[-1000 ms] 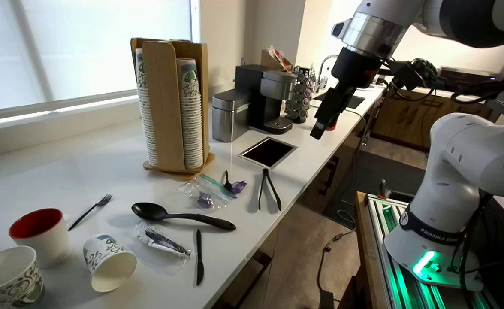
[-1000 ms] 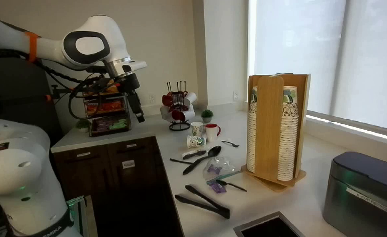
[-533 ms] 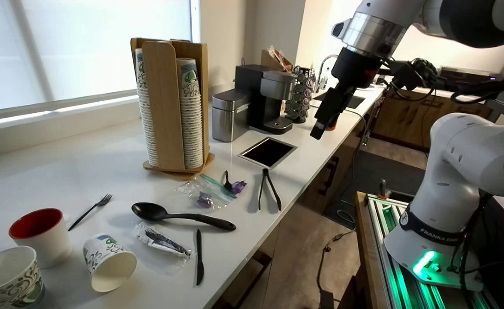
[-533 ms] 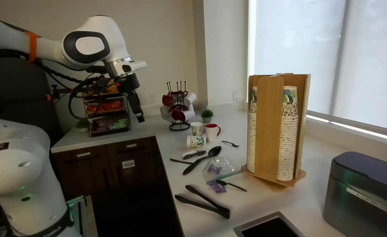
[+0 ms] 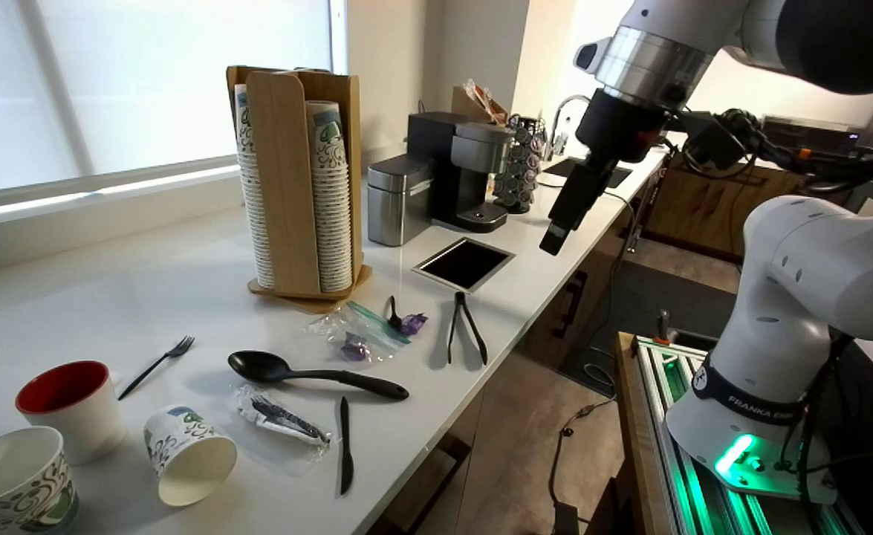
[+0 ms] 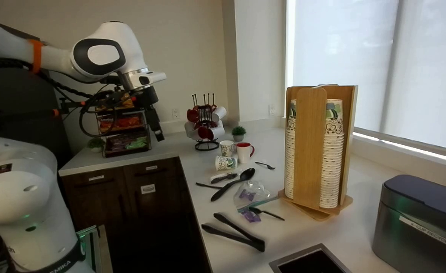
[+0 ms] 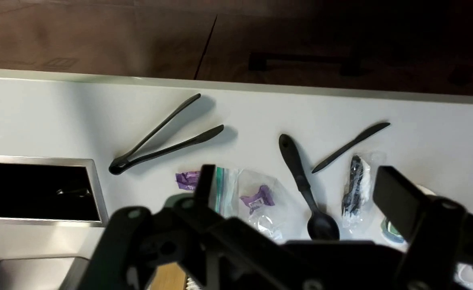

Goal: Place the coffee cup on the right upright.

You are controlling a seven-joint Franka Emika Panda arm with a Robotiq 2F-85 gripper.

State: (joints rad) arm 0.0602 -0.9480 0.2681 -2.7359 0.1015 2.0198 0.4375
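Note:
The coffee cup (image 5: 183,453), white paper with green-grey print, lies on its side on the counter. In an exterior view (image 5: 209,468) its open mouth faces the counter's front edge. It also lies at the far end of the counter in an exterior view (image 6: 226,163). In the wrist view the cup (image 7: 392,231) is mostly hidden behind the right finger. My gripper (image 7: 296,177) is open and empty, in the air above the counter, well apart from the cup. The gripper also shows in both exterior views (image 5: 553,241) (image 6: 159,136).
An upright patterned paper cup (image 5: 16,483) and a red-lined mug (image 5: 72,412) stand beside the lying cup. A large black spoon (image 5: 317,375), wrapped cutlery (image 5: 284,420), a knife (image 5: 345,446), tongs (image 5: 466,327) and a plastic bag (image 5: 365,334) lie around. A wooden cup dispenser (image 5: 284,186) stands tall.
The arm is still until half a second ago. Since then the gripper has dropped slightly and shifted a little, with the wrist turned slightly. The objects on the counter have not moved.

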